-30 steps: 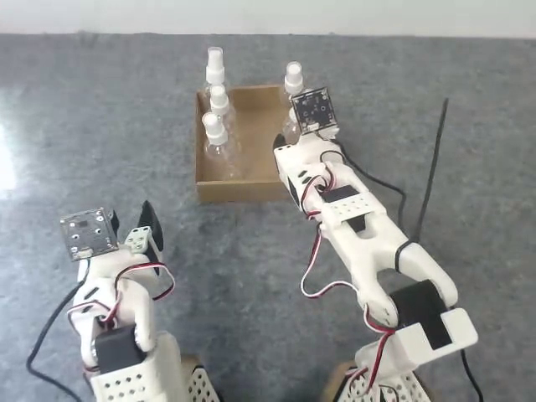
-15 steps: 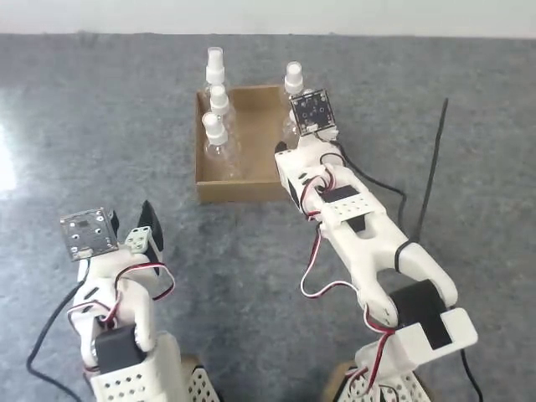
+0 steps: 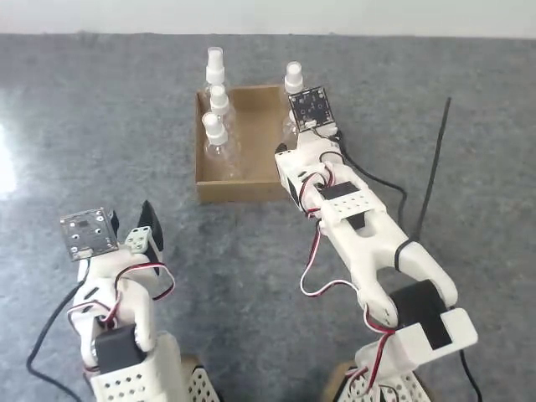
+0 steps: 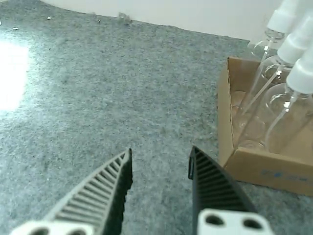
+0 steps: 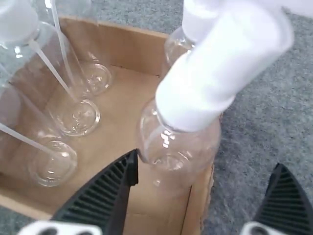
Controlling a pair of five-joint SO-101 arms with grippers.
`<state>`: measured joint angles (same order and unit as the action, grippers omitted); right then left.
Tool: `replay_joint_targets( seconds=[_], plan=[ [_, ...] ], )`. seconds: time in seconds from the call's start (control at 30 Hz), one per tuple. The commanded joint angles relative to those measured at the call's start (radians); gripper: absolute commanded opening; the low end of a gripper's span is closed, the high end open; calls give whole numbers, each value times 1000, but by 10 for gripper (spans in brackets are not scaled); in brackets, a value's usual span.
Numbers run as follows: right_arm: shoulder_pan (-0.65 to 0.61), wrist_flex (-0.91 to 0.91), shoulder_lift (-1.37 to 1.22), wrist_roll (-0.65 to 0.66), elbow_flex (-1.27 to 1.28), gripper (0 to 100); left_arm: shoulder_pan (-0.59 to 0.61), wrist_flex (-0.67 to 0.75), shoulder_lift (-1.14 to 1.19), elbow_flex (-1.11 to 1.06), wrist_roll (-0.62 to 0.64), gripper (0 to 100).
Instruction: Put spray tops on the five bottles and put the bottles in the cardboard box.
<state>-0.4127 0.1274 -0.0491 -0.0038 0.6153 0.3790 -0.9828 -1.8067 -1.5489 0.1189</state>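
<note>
The right gripper (image 5: 205,164) stands wide astride a capped bottle (image 5: 178,147); the left gripper (image 4: 160,154) parted, empty.

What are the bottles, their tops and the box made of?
The bottles look like clear glossy plastic, possibly glass: see-through, with highlights. The spray tops: smooth opaque white plastic. The box: dull brown cardboard, raw edges.
</note>
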Motion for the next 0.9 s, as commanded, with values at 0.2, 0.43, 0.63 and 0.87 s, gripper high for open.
replay_joint_targets(
  seconds=[0.2,0.43,0.63,0.87],
  plan=[
    [-5,111,236,5,51,355,0,34,-15,10,-11,181],
    [-5,111,361,5,155,349,-2,34,-15,10,-11,181],
    [-5,111,469,5,222,169,2,34,-15,10,-11,181],
    [4,102,657,5,351,102,2,81,-15,2,-5,177]
  ],
)
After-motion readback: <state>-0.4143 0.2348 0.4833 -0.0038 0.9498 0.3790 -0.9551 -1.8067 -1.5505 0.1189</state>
